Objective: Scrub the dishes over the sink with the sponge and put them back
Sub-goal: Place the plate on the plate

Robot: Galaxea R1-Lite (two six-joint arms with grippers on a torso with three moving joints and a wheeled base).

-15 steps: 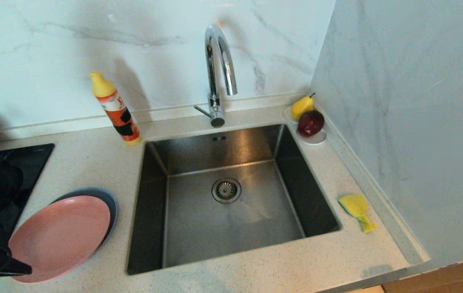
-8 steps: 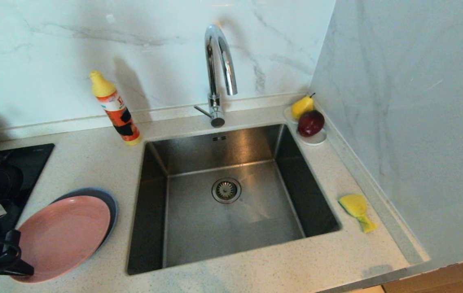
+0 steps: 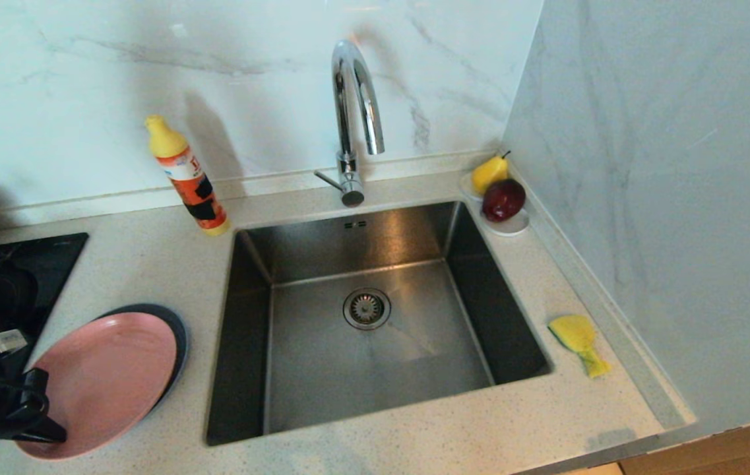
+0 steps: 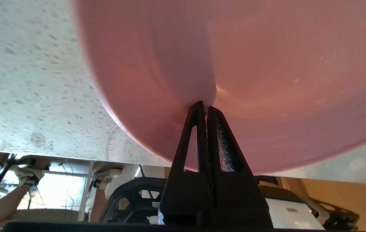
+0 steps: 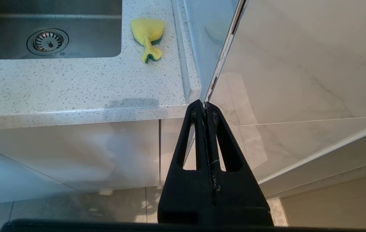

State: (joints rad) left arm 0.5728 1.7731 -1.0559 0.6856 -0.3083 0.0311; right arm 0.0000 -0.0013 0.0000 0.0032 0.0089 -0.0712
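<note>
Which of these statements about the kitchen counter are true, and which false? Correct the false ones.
1. The left claw is shut on nothing, over the pink plate. True.
2. The sponge lies inside the sink. False: it lies on the counter, right of the sink.
3. The pink plate rests over a darker plate. True.
4. The right claw holds the sponge. False: it is shut on nothing, above the counter edge.
5. The bottle stands right of the tap. False: left.

Black left pincer (image 4: 204, 108), tapered triangular fingers, slotted cut-outs
</note>
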